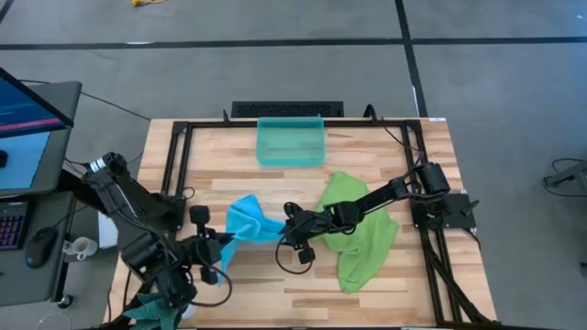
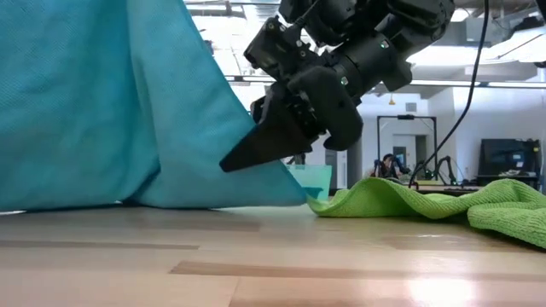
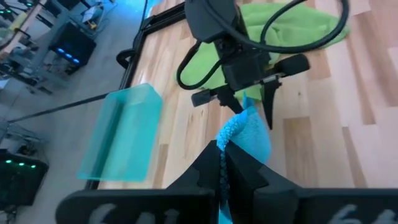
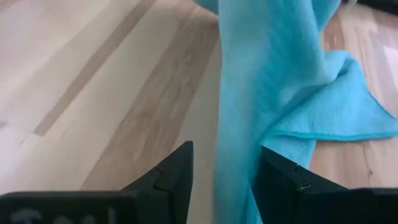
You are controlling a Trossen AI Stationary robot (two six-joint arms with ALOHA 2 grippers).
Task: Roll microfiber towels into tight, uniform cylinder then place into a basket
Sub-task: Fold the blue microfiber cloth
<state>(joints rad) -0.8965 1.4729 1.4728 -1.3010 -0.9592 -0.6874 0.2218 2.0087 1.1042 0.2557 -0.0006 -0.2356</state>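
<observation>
Blue towel (image 2: 94,102) pinched in left tool (image 3: 224,163), right tool (image 4: 221,168) spread astride it; no legible writing.

No text, label, brand, number or sign can be read anywhere. Pale raised marks run along the dark pincer body (image 3: 124,211) at the bottom of the left wrist view, and similar ones at the bottom left of the right wrist view, too blurred to read.
</observation>
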